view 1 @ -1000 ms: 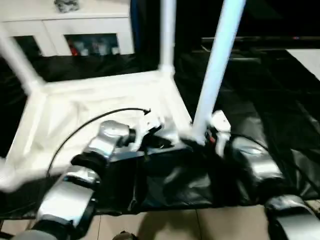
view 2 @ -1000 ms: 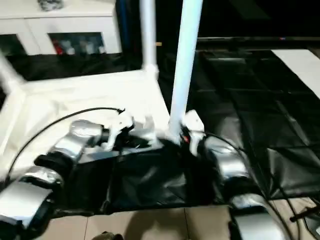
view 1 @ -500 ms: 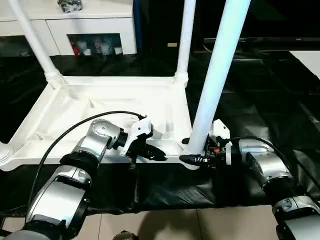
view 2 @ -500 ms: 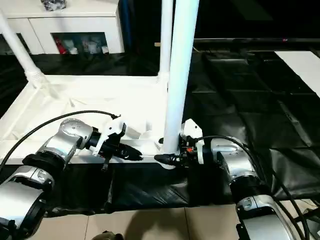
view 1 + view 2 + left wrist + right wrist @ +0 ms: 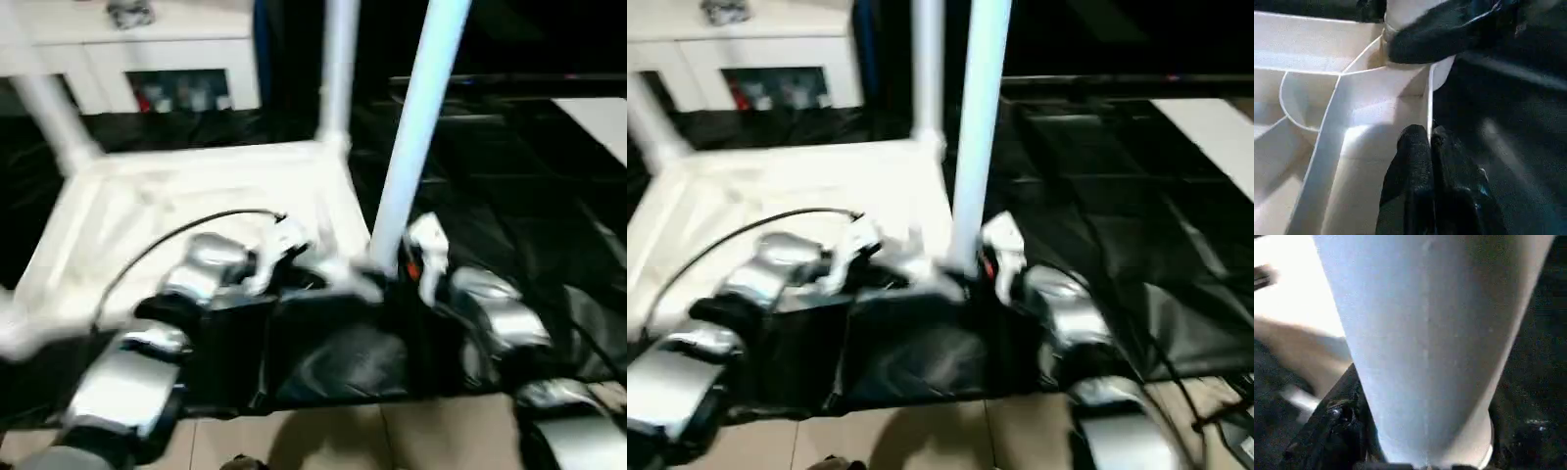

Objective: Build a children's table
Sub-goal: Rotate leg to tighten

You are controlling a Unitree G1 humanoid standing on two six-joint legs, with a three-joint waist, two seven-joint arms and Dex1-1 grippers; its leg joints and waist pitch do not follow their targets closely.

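A big black plastic sheet point(image 5: 509, 196) covers the floor, and the white plastic children's table point(image 5: 196, 196) lies on it upside down, with its ribbed underside facing up. The table sits on the left part of the sheet, and its near edge is close to the sheet's front edge, where pale floor tiles point(image 5: 323, 441) begin. Long white round legs stand straight up from the table's corner sockets. One thick leg point(image 5: 411, 127) rises from the near right corner, a thinner-looking one point(image 5: 338, 69) from the far right corner, and another point(image 5: 49, 122) leans up from the far left corner. Behind the table, at the far edge of the sheet, stands a white cabinet with glass doors point(image 5: 147, 69). The robot's two silver arms reach in from the front. The right hand point(image 5: 1415, 462) is at the bottom of the near right leg, with a black finger point(image 5: 1334, 431) on each side of it, so it is gripping that leg. The left hand point(image 5: 1430, 142) is squeezed closed, and its black fingers point(image 5: 1413, 161) pinch the thin white wall along the table's near edge, just beside the near right corner socket.
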